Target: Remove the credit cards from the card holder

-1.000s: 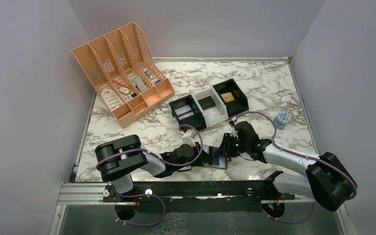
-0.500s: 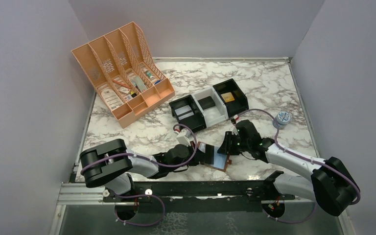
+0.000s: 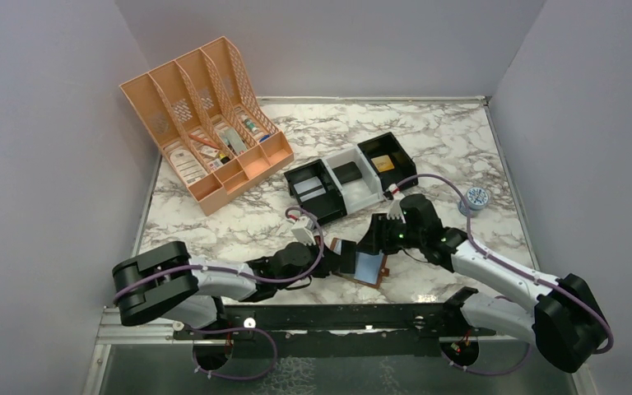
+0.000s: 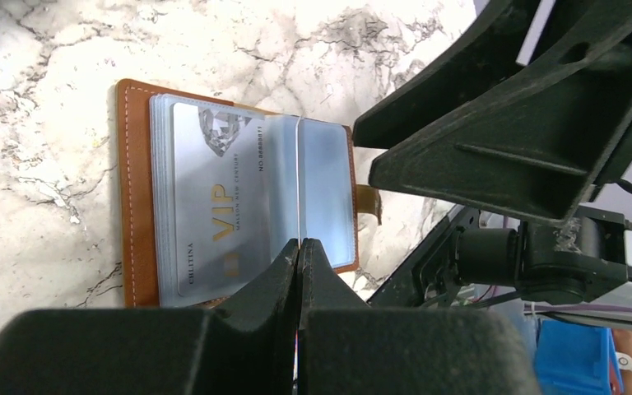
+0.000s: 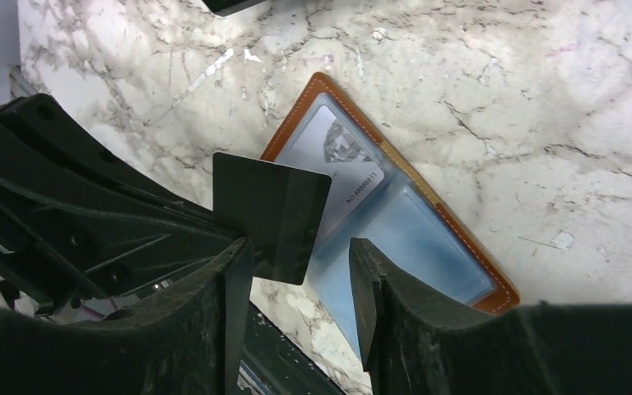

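Note:
The card holder (image 3: 364, 268) is a brown wallet lying spread open near the table's front edge, with its pale blue pockets facing up (image 5: 428, 239). A silver VIP credit card (image 4: 214, 206) sits in its left pocket and also shows in the right wrist view (image 5: 341, 156). My left gripper (image 4: 299, 244) is shut on a thin dark credit card (image 5: 271, 218), held tilted just above the wallet. In the left wrist view this card shows only as a pale edge-on line (image 4: 299, 189). My right gripper (image 5: 300, 255) is open and empty, hovering over the wallet's right half.
A row of black-and-white trays (image 3: 350, 177) holding a few cards stands just behind the wallet. An orange file organizer (image 3: 206, 123) stands at the back left. A small round tin (image 3: 476, 200) sits at the right. The black front rail (image 3: 337, 317) runs close below the wallet.
My left arm has drawn back to the left with the card. My right gripper has lifted a little. More of the open wallet now shows.

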Robot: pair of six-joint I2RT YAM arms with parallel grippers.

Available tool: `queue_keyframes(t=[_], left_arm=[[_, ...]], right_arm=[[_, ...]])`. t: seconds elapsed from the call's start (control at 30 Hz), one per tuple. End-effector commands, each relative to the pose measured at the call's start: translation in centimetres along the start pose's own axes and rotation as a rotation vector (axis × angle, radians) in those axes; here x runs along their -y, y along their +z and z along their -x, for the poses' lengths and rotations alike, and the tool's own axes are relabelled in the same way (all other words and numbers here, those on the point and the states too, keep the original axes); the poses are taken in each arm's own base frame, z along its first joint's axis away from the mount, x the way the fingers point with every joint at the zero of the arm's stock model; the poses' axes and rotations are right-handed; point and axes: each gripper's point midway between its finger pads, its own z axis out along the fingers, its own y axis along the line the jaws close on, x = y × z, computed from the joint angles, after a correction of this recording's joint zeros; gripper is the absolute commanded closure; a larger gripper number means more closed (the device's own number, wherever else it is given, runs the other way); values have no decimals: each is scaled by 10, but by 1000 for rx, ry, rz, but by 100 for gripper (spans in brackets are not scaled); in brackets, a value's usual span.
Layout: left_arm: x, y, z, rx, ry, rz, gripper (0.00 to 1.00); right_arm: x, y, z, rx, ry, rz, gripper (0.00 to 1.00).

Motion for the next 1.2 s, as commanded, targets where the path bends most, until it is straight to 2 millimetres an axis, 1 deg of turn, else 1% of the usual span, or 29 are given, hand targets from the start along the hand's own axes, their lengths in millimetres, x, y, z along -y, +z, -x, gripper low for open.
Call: queue_keyframes(t=[0.0, 0.07, 0.17, 0.23, 0.27, 0.3, 0.33, 0.43, 0.53, 0.6, 0.73, 0.83, 0.97, 1.1, 1.17], left_arm=[[-2, -8, 13, 27, 64, 14, 100], [-3, -11, 16, 9, 84, 12, 100], [-2, -15, 22, -14, 90, -20, 100], [-1, -20, 30, -13, 75, -42, 100], [-3, -22, 36, -4, 64, -50, 100], [-3, -26, 41, 3, 55, -63, 100], [-4, -29, 47, 15, 48, -72, 100], [-6, -40, 62, 44, 34, -95, 100], [-2, -48, 68, 53, 13, -134, 100], [3, -52, 69, 53, 13, -159, 100], [15, -58, 72, 62, 1, -214, 100], [32, -63, 75, 59, 1, -290, 100], [55, -69, 78, 55, -5, -401, 100], [69, -70, 80, 46, -3, -455, 100], [76, -71, 84, 54, -6, -486, 100]], right_arm=[[-12, 0, 4, 18, -42, 70, 50], [-7, -1, 8, 46, -53, 49, 46], [-3, -2, 15, 110, -52, 40, 44], [-2, -4, 18, 129, -10, 89, 42], [-6, -6, 19, 125, 14, 151, 42], [-12, -9, 25, 143, 27, 227, 41], [-13, -12, 28, 157, 52, 271, 41], [-19, -21, 37, 245, 48, 347, 41], [-31, -34, 41, 343, 4, 430, 39], [-39, -41, 41, 363, -43, 471, 38], [-55, -47, 37, 295, -107, 555, 38], [-63, -46, 35, 246, -108, 606, 38], [-74, -51, 35, 222, -123, 685, 38], [-80, -52, 38, 203, -114, 718, 38], [-83, -54, 36, 188, -112, 738, 38]])
